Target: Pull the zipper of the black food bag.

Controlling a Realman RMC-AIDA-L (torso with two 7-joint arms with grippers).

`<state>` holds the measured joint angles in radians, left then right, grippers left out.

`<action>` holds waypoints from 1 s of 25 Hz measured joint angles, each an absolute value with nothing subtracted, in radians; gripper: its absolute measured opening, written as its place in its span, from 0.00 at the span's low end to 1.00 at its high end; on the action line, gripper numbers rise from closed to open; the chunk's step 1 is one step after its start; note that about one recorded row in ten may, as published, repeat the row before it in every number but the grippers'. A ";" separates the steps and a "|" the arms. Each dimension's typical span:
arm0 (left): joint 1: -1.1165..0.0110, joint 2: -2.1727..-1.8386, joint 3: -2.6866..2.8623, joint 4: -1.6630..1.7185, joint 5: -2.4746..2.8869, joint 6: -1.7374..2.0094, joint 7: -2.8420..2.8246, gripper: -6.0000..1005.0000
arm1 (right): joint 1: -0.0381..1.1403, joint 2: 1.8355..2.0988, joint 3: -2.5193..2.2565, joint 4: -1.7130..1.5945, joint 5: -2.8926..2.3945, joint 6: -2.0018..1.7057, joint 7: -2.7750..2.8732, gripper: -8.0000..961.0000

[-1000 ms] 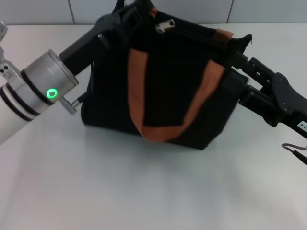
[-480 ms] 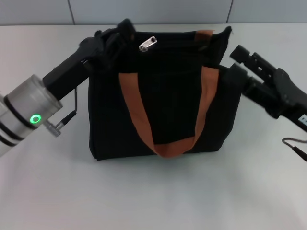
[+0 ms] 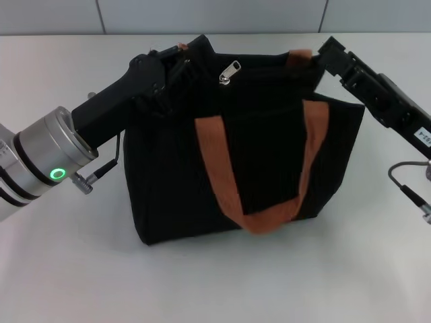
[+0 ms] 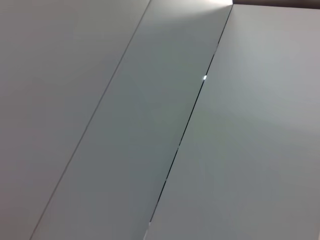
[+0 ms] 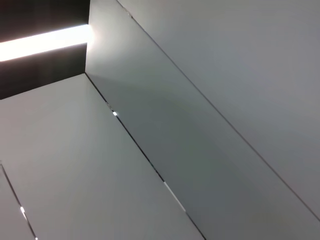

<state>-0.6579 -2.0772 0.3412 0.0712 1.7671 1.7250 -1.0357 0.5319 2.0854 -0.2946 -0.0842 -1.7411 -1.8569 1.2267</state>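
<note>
From my station, my left arm reached in from the left, and the left gripper sat at the top left corner of the black food bag, dark against dark fabric. I could not tell whether it was spread or pinching the cloth there. The left wrist camera gave me only pale wall panels, so it was no help.

The bag stood upright on the white counter, near its middle, with its orange-brown strap hanging in a loop down the front. The zipper showed as a small silver tab on the top edge, just right of the left gripper and apart from it, as far as I could judge. Neither gripper held it.

On the right, the right gripper pressed up against the bag's top right corner, beside the other strap's end. Again I could not make out whether it was spread or closed, and the right wrist camera saw only wall panels and a bright strip.

I judged that this was the bracing step: both arms at the two upper corners, the pull itself not begun. The next move would call for one gripper to leave its corner, close on the tab, and draw it along the top edge while the other arm anchored the bag. The tab was small, so I would approach it carefully.
</note>
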 joint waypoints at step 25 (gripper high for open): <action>-0.719 -2.080 0.330 0.032 1.767 1.703 -0.979 0.02 | 0.570 2.088 -0.222 0.092 -1.722 -1.803 1.293 0.64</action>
